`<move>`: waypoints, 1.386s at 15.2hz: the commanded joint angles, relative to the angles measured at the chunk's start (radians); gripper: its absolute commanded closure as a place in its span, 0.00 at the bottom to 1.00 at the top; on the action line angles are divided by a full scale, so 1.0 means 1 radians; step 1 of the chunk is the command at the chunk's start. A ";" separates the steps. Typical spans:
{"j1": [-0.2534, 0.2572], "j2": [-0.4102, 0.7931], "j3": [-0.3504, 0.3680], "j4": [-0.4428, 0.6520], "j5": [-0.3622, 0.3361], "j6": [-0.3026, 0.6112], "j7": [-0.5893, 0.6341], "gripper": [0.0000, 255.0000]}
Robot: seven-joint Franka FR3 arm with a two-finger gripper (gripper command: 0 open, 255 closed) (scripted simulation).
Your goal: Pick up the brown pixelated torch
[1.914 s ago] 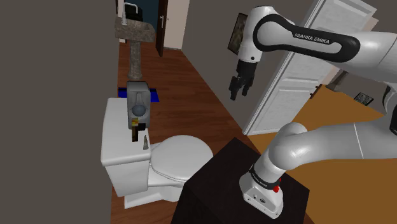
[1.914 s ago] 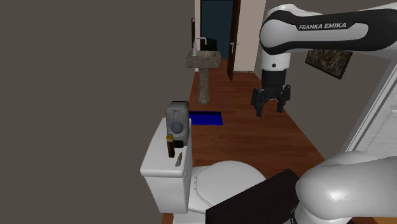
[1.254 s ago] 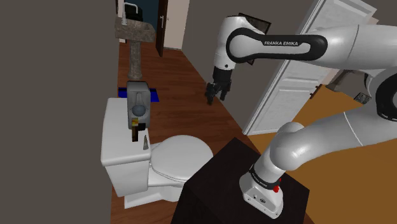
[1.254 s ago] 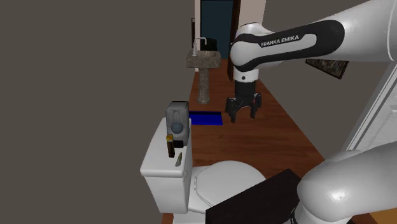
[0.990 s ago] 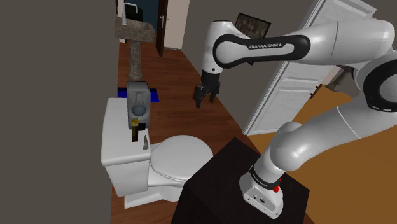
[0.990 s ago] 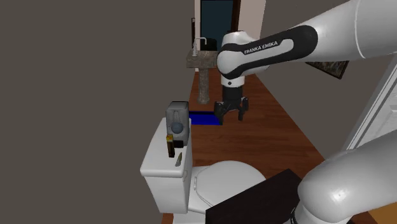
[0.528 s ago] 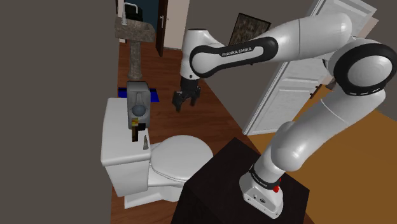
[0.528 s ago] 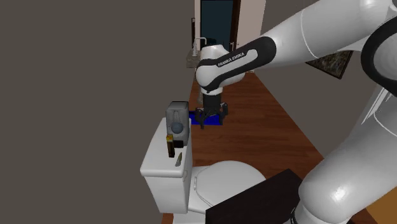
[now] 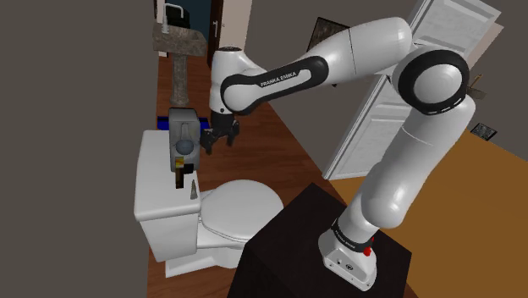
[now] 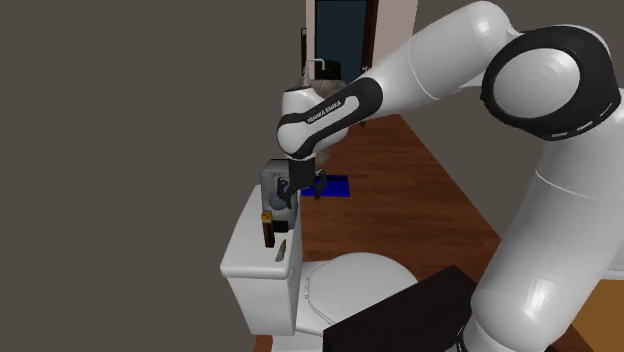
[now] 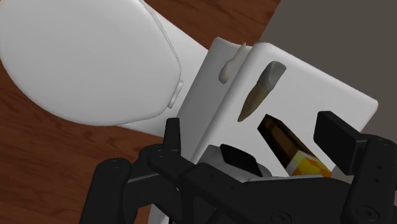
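Observation:
The brown pixelated torch point(image 9: 179, 176) stands upright on the white toilet tank's lid point(image 9: 152, 182), just in front of a grey boxy device point(image 9: 184, 134). In the second exterior view the torch point(image 10: 268, 231) is below that device point(image 10: 278, 186). My black gripper point(image 9: 217, 141) hangs open above the tank's edge nearest the bowl, close beside the grey device and a little above the torch. In the wrist view the torch point(image 11: 284, 144), brown with a yellow-orange end, lies just inside the right-hand finger, and the gripper point(image 11: 253, 131) is open around nothing.
A small grey pointed object point(image 9: 194, 190) lies on the tank lid beside the torch. The toilet's shut lid point(image 9: 239, 206) is below the arm. A pedestal sink point(image 9: 178, 46), a blue mat point(image 10: 324, 187), a wooden floor and a white door point(image 9: 385, 102) lie beyond.
The arm has swung steadily toward the shoulder view's left and lower, from over the floor by the door to just above the toilet tank. The fingers have stayed open.

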 commanded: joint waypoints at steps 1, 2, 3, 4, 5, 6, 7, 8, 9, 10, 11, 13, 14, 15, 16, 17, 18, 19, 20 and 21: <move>0.014 0.083 0.009 0.071 -0.028 0.019 0.032 0.00; 0.021 0.119 0.012 0.104 -0.041 0.026 0.046 0.00; 0.030 0.156 0.013 0.137 -0.054 0.032 0.059 0.00; 0.039 0.192 0.014 0.173 -0.068 0.037 0.073 0.00; 0.049 0.229 0.014 0.209 -0.081 0.040 0.085 0.00; 0.059 0.266 0.014 0.247 -0.095 0.042 0.097 0.00; 0.069 0.303 0.013 0.287 -0.107 0.042 0.108 0.00; 0.080 0.340 0.012 0.328 -0.120 0.041 0.119 0.00; 0.092 0.378 0.010 0.371 -0.132 0.039 0.129 0.00; 0.104 0.416 0.007 0.416 -0.143 0.035 0.137 0.00; 0.105 0.417 0.006 0.417 -0.143 0.035 0.137 0.00; 0.106 0.431 0.004 0.409 -0.147 0.056 0.140 0.00; 0.107 0.438 0.003 0.406 -0.149 0.067 0.142 0.00; 0.108 0.445 0.001 0.402 -0.151 0.077 0.144 0.00; 0.108 0.452 0.000 0.399 -0.153 0.087 0.145 0.00; 0.109 0.459 -0.001 0.396 -0.156 0.097 0.147 0.00; 0.111 0.471 -0.003 0.392 -0.159 0.113 0.149 0.00; 0.111 0.471 -0.003 0.392 -0.159 0.113 0.149 0.00; 0.111 0.471 -0.003 0.392 -0.159 0.113 0.149 0.00; 0.111 0.470 -0.003 0.390 -0.159 0.114 0.150 1.00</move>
